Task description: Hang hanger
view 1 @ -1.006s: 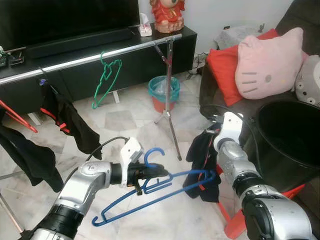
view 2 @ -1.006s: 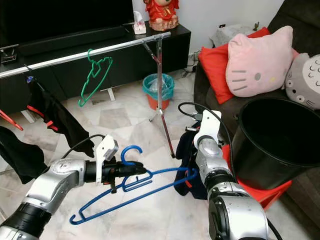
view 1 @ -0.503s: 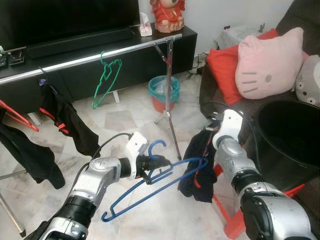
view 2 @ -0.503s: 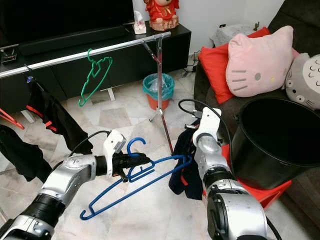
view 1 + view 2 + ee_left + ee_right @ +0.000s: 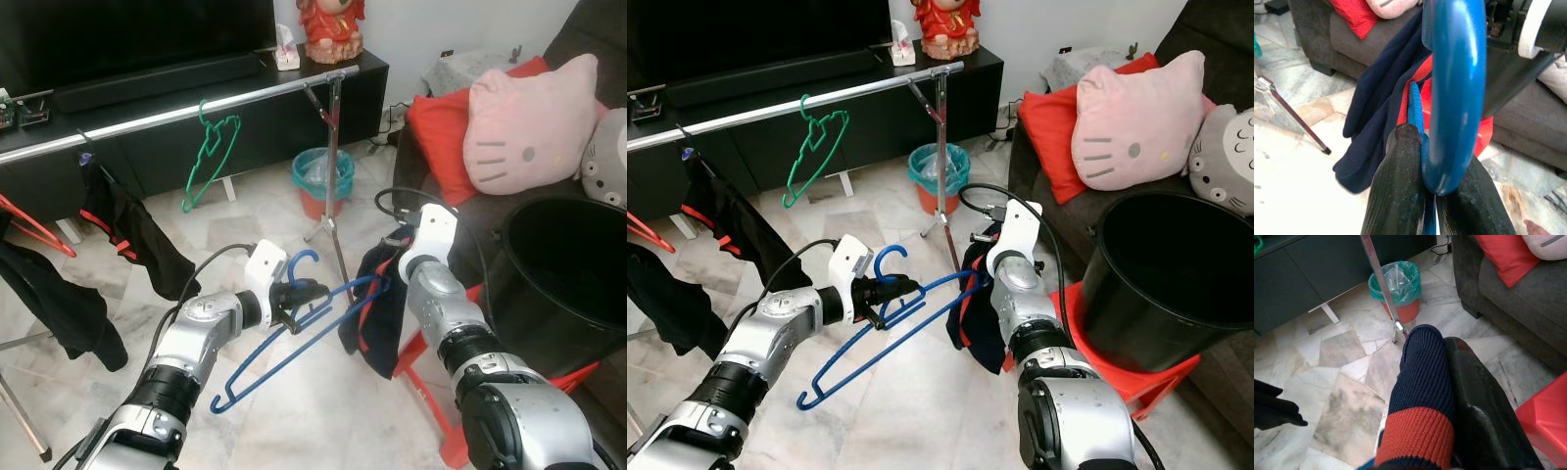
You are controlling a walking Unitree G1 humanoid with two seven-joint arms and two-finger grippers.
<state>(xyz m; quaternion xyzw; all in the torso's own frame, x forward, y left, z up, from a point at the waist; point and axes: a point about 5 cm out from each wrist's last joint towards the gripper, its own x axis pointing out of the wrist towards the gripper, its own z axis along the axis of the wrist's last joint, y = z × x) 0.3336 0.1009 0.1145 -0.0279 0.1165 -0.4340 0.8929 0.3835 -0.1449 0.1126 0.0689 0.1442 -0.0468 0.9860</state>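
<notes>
**Hanger held mid-air, garment being fitted**

Blue hanger carried low over the marble floor, well short of the clothes rail. Clamped at the neck below the hook by left gripper, fingers closed tight on it, apparently to steady the far shoulder for loading. Navy-and-red garment pinched in right gripper, draped against hanger tip. Hanging on rail beside green hanger not yet begun.

A bright blue plastic hanger touches a navy knitted garment with red bands. On the silver metal rail hangs a green wire hanger, near black clothes.
</notes>
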